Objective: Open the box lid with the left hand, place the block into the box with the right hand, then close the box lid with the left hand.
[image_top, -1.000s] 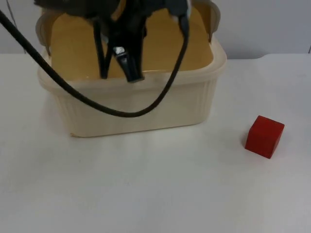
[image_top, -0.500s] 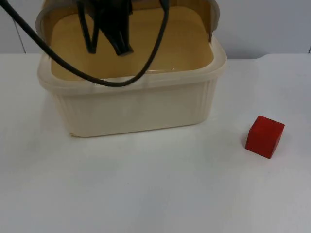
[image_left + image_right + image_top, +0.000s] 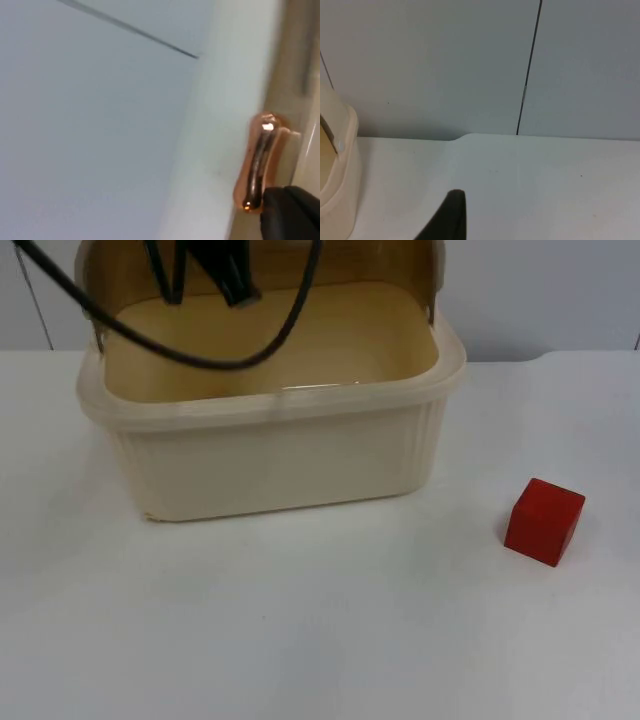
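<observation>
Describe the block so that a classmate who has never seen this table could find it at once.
Start at the big cream box standing at the back of the white table. Look to its right and nearer the camera: the block sits alone there. It is a small red cube, the one brightly coloured thing on the table.

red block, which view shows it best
The top view: the block sits whole on the table, apart from the box, to its right. The right wrist view catches the box's edge and bare table; the left wrist view a copper handle.
</observation>
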Tool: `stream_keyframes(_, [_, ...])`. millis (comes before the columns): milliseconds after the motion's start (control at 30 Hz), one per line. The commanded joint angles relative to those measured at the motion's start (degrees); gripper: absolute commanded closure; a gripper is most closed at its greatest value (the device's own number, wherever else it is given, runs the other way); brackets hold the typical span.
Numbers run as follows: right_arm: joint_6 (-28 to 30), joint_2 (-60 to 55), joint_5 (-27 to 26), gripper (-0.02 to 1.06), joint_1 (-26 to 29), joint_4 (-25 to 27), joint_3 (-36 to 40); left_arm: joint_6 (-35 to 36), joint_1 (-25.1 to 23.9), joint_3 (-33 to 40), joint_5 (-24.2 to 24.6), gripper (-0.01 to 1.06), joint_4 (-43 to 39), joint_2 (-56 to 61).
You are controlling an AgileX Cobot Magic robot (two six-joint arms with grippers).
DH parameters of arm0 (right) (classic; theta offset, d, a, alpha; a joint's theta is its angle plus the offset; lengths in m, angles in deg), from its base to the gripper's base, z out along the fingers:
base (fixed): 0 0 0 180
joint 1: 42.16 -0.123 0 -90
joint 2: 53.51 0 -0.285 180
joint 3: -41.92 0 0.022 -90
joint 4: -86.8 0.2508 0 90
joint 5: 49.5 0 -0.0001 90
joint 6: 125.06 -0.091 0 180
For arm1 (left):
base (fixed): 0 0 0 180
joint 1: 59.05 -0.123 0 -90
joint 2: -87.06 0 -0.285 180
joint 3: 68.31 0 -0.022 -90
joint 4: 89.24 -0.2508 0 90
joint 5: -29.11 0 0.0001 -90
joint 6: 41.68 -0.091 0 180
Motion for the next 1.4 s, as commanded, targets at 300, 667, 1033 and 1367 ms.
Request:
stream_keyframes(300, [0.41,0.15,0.24,-0.01,0.22,-0.21,-0.37,-3.17,5.81,-0.19,12.61,1.05,33.55,5.44])
stream_keyframes(667, [0.23,0.15,0.59,-0.01,0.22,-0.08,-0.37,-2.6,-2.29,1.72,15.96,1.05,61.24,18.11])
stream_keyframes(1033, [0.23,0.15,0.71,-0.01,0.22,1.48,-0.37,-14.83,-24.98,1.72,25.73,1.05,75.01,26.04])
stream_keyframes(1367, [0.23,0.15,0.71,-0.01,0.22,1.27,-0.37,-19.36,-24.54,1.72,24.22,1.05,74.28,27.69])
